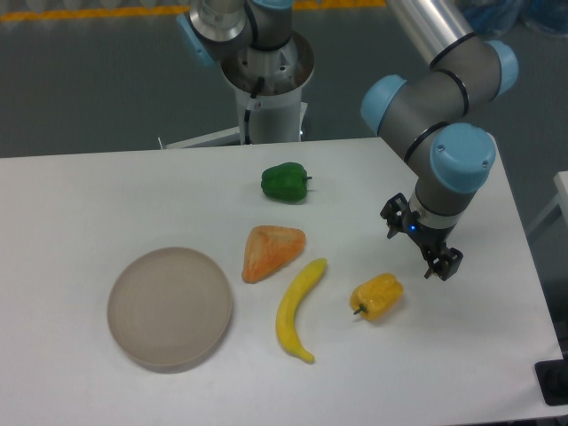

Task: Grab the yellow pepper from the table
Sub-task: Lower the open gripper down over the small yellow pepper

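The yellow pepper lies on the white table, right of centre near the front, its dark stem pointing left and down. My gripper hangs above the table just up and to the right of the pepper, apart from it. Its two dark fingers stand apart with nothing between them, so it is open and empty.
A long curved yellow banana-shaped item lies just left of the pepper. An orange wedge-shaped item and a green bell pepper lie behind it. A round beige plate sits at the front left. The table's right edge is close to the gripper.
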